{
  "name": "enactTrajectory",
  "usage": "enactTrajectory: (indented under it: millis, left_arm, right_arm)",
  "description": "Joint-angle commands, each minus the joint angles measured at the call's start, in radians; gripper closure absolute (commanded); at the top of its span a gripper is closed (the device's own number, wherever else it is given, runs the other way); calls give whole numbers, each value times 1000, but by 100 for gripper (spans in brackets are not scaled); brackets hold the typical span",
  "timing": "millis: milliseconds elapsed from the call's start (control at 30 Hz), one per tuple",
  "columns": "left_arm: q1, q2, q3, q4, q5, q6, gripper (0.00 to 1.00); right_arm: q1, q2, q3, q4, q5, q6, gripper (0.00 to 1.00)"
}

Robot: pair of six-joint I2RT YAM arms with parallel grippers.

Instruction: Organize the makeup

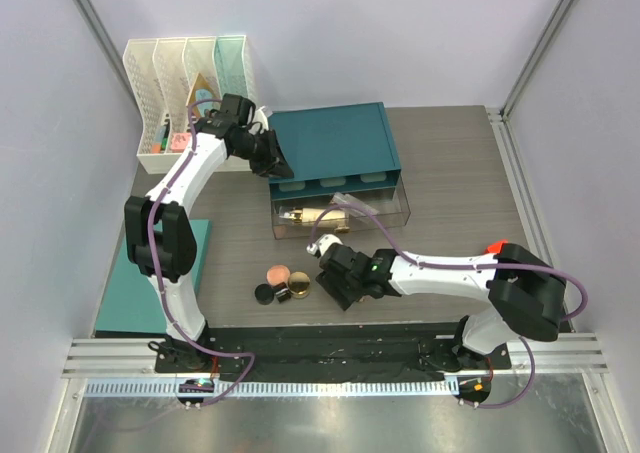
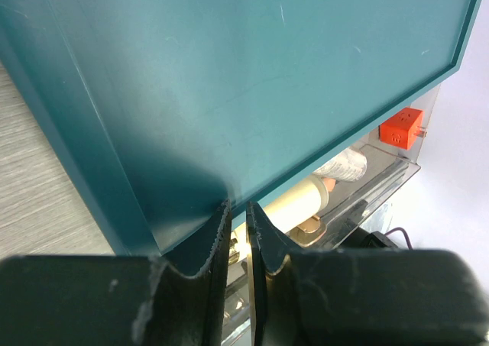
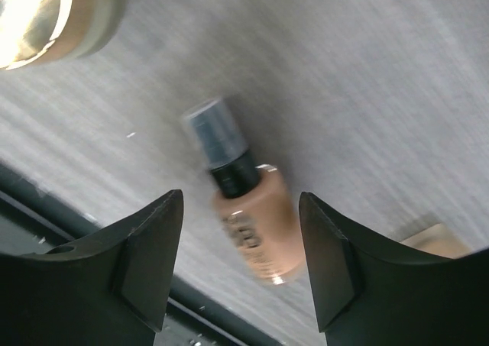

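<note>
The foundation bottle (image 3: 248, 216) is tan, with a black collar and a dark, see-through cap. It lies on its side on the grey wood-grain surface (image 1: 450, 173), between the 2 fingers of the right hand (image 3: 241, 199), which stand spread wide and touch nothing. Just left of that hand, 3 round pieces sit close together: a pink blush compact (image 1: 278, 273), a black jar (image 1: 265, 293) and a gold-rimmed compact (image 1: 298, 286). Farther back, beige tubes (image 1: 322, 215) lie inside a clear box (image 1: 395, 211) under a teal lid (image 1: 335, 138). The left hand (image 2: 238, 207) is nearly closed, pinching the lid's front rim near its left corner. A red cube (image 2: 401, 127) shows past the box. White file racks (image 1: 185, 73) stand at the back left.
</note>
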Motion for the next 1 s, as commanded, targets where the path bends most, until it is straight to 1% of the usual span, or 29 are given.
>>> enactTrajectory:
  millis: [0,67,100,167,200,267,300,367,500,700,800,833,967]
  left_arm:
    - [-4,46,-65,-103,-120,42,84]
    - [-4,47,-68,-104,-120,42,84]
    - [-2,47,-68,-100,-120,40,84]
    - [-2,47,-70,-100,-120,38,84]
    - [-2,47,-70,-100,-119,38,84]
    - [-2,47,-70,-98,-120,37,84]
    - [-2,46,-70,-100,-119,38,84]
    - [-2,44,-71,-98,-120,37,83]
    - [-2,40,-76,-98,-123,38,83]
    - [-2,34,-84,-97,-127,37,83]
    - [-2,34,-85,-97,-128,37,83]
    - [-2,34,-85,-95,-128,37,83]
    - [-2,37,-79,-97,-128,35,83]
  right_arm:
    - [51,-1,-17,-5,7,60,34]
    - [62,7,-29,-3,6,73,37]
    - [63,11,-32,-2,0,82,46]
    - [63,33,-35,-2,-8,88,57]
    - [63,39,-35,-2,-19,88,69]
    - [63,48,-32,-3,-25,88,80]
    - [63,46,-32,-3,-26,87,89]
    - [62,34,-31,-3,-23,82,99]
    - [63,-13,-20,-14,-16,76,99]
    - [63,-128,72,-31,3,36,99]
    - [63,-145,170,-58,44,-10,99]
    - [63,-142,226,-68,64,-25,99]
    - [62,-116,365,-97,182,-140,99]
